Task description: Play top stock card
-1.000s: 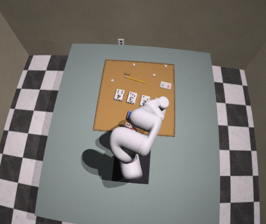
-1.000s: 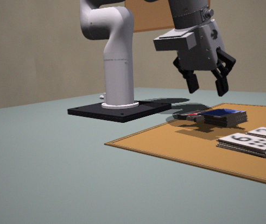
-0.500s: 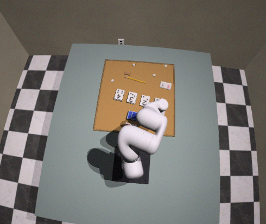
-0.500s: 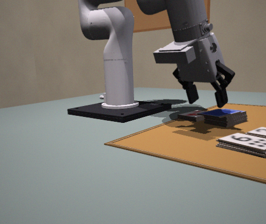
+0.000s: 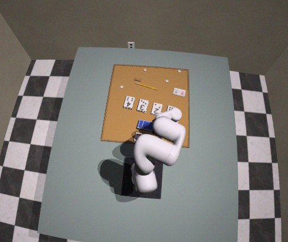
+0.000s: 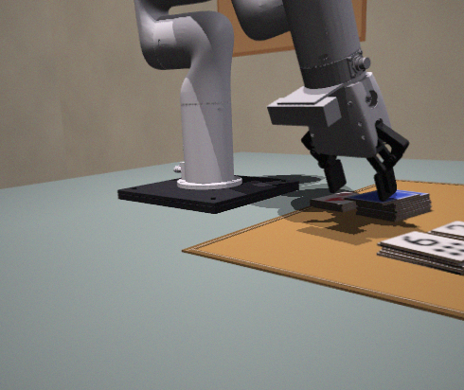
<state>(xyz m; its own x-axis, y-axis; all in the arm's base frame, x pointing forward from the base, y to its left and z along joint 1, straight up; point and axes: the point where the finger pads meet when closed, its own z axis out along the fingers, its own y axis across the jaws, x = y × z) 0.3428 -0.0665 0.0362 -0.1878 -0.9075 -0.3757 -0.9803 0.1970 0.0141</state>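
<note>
The face-down stock (image 5: 144, 124), a short stack with a blue back, lies on the brown mat (image 5: 148, 106) near its front edge; it also shows in the side view (image 6: 394, 201). My gripper (image 6: 361, 186) is open and empty, low over the stock's left edge. One fingertip is at the blue top card; the other hangs over a low red-marked card (image 6: 334, 201) beside the stock. The arm hides the gripper in the overhead view. Face-up piles show a black 4 (image 5: 129, 102), 3 (image 5: 142, 106) and 2 (image 5: 156, 108). The black 6 pile (image 6: 434, 246) is mostly hidden overhead.
A face-up card with red marks (image 5: 179, 92) lies at the mat's right. A yellow pencil (image 5: 146, 86), a small dark block (image 5: 137, 79) and several white pegs lie at the mat's far end. The arm's black base plate (image 6: 209, 191) sits on the table in front of the mat.
</note>
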